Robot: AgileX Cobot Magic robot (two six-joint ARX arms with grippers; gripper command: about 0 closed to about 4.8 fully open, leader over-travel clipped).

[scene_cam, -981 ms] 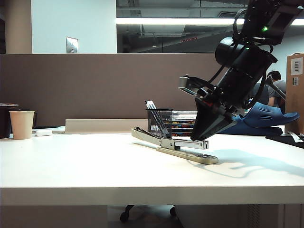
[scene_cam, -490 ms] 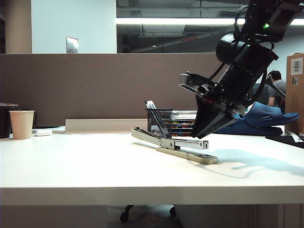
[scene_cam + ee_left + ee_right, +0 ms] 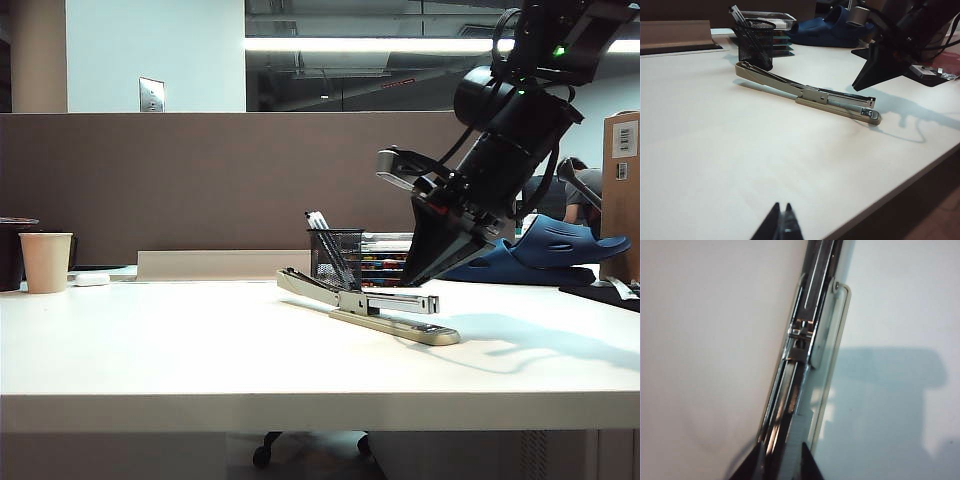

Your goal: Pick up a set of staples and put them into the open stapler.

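The beige long-reach stapler [image 3: 395, 326] lies open on the white table, its silver magazine rail [image 3: 812, 315] facing up. My right gripper [image 3: 415, 283] hangs tilted just above the rail's near end. In the right wrist view its jaws [image 3: 782, 445] stand apart over the rail. The set of staples [image 3: 794, 440], a ribbed grey strip, lies along the rail between them, close to one finger. My left gripper [image 3: 781, 206] is shut and empty, low over the table's front part, well away from the stapler [image 3: 810, 92].
A black mesh pen cup [image 3: 335, 258] stands right behind the stapler's raised arm. A paper cup [image 3: 46, 262] sits at the far left. A blue object [image 3: 560, 245] and a cardboard box [image 3: 622, 190] lie behind the right arm.
My right gripper has lifted slightly from the stapler's rail and drawn back a little. The stapler has not moved.
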